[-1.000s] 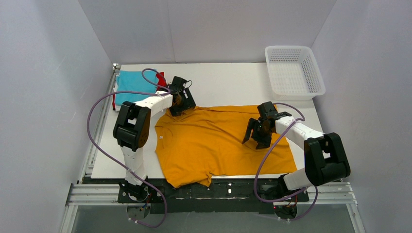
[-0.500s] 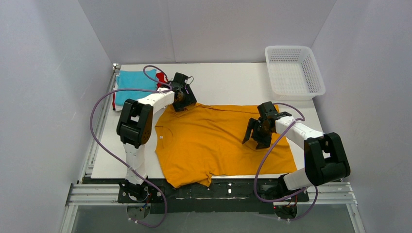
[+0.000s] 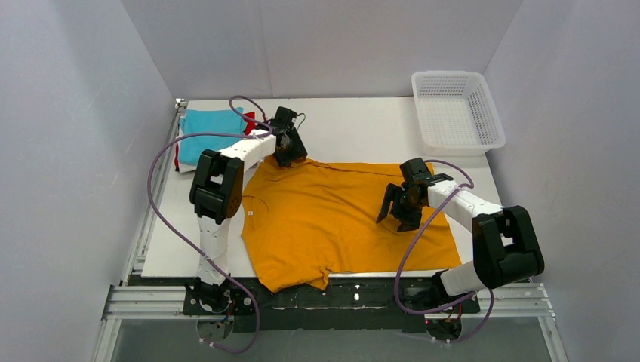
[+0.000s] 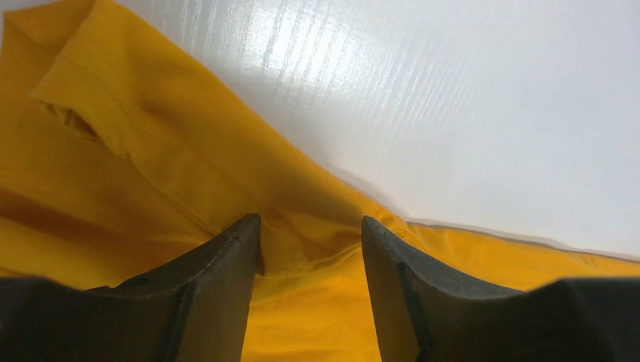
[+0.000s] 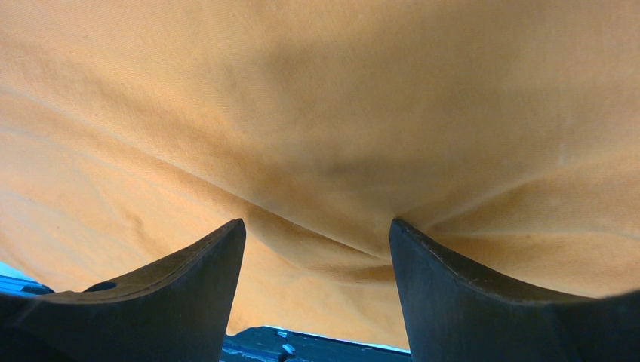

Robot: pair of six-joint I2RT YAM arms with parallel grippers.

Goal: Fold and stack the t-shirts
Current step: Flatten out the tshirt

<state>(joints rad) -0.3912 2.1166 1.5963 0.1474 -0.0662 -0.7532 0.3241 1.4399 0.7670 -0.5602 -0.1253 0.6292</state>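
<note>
The mustard-orange t-shirt (image 3: pixel 324 219) lies spread over the middle of the table. My left gripper (image 3: pixel 290 149) is at the shirt's far left corner. In the left wrist view (image 4: pixel 309 220) its jaws stand apart with a ridge of the orange cloth (image 4: pixel 151 151) between them. My right gripper (image 3: pixel 398 210) is down on the shirt's right part. In the right wrist view (image 5: pixel 317 222) it is wide open, with a crease of cloth (image 5: pixel 340 113) between the fingers. A folded turquoise t-shirt (image 3: pixel 207 124) lies at the far left, with a red one (image 3: pixel 250 121) showing under its edge.
A white mesh basket (image 3: pixel 456 109) stands at the far right corner. White walls close in the table on three sides. The shirt's near hem (image 3: pixel 294 279) hangs over the table's front edge. Purple cables loop from both arms.
My left gripper has moved away from me and slightly right, and the shirt's far left corner has stretched out with it. The right arm has not moved.
</note>
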